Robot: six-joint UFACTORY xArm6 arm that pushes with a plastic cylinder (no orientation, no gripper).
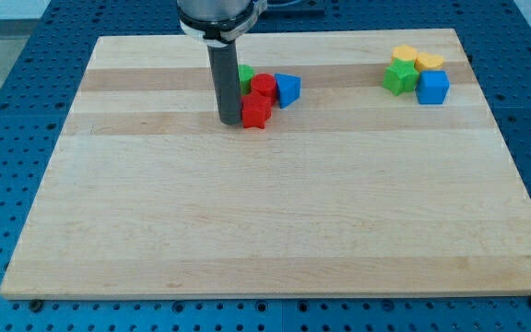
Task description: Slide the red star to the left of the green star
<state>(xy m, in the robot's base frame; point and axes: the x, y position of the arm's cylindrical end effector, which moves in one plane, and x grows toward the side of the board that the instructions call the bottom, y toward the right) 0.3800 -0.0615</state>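
The wooden surface (275, 221) carries two clusters at its far side. There are no fingers on this rig, only the rod, so nothing is gripped. My tip (230, 121) rests just left of the red star (255, 112), touching or nearly so. Behind the red star sit a red cylinder (264, 88), a blue triangular block (288, 88) and a green block (245, 76) half hidden by the rod. Far right, the green star (397, 78) adjoins two yellow blocks (416, 59) and a blue cube (433, 87). The push should probably run rightward and steady, keeping the star centred on the tip, stopping short of the green star.
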